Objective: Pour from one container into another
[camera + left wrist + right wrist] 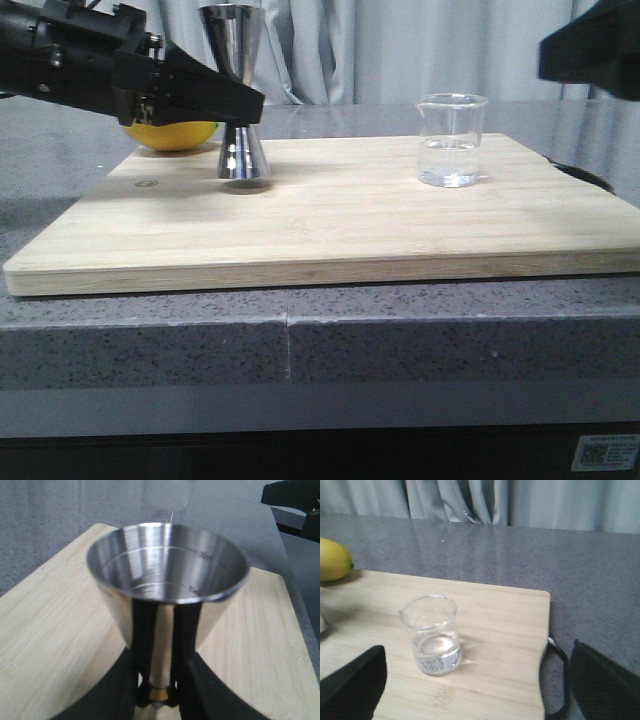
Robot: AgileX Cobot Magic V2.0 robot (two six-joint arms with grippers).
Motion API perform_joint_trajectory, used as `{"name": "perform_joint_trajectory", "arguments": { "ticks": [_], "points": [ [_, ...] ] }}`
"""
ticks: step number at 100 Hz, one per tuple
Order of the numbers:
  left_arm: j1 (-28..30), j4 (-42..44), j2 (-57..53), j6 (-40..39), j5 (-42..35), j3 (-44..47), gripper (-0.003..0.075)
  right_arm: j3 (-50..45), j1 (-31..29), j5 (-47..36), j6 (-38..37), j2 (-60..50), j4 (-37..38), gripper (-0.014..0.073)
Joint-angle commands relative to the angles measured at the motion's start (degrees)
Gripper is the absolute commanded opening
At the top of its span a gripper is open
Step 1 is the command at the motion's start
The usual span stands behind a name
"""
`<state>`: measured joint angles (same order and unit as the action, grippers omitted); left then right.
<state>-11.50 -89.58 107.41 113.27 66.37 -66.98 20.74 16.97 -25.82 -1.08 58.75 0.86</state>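
Observation:
The steel jigger [240,150] stands upright on the left part of the wooden board [330,230]. My left gripper [246,106] is shut on its narrow waist. In the left wrist view the black fingers [145,645] clamp either side of the gold band, and the jigger's upper cup [167,567] looks empty. The clear glass beaker [452,140] stands on the right part of the board with a little clear liquid in it. My right gripper [477,687] is open, to the right and in front of the beaker [433,635], which is not between the fingers [352,680].
A yellow lemon [172,134] lies behind the jigger at the board's back left, also in the right wrist view as the lemon [332,560]. A black loop [558,675] sits at the board's right edge. The board rests on a grey stone counter [300,340]; curtains hang behind.

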Motion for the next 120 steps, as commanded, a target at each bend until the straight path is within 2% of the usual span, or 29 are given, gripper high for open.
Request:
{"name": "perform_joint_trajectory", "arguments": {
  "ticks": [1,36,85,120],
  "points": [
    [-1.6,-4.4,-3.5,-0.5,6.4,-1.6,0.0071,1.3,0.8,-8.0,-0.1,2.3,0.4,0.0666],
    [-3.0,-3.7,-7.5,-0.5,6.4,-1.6,0.0071,1.3,1.5,-16.4,-4.3,10.6,3.8,0.0666],
    [-5.1,-3.5,-9.0,-0.6,6.4,-1.6,0.0071,1.5,1.5,-28.6,-5.0,21.4,6.6,0.0666],
    [-5.6,-3.5,-9.0,-0.6,6.4,-1.6,0.0071,6.4,1.5,-30.5,-6.1,26.7,9.4,0.0666]
  ]
}}
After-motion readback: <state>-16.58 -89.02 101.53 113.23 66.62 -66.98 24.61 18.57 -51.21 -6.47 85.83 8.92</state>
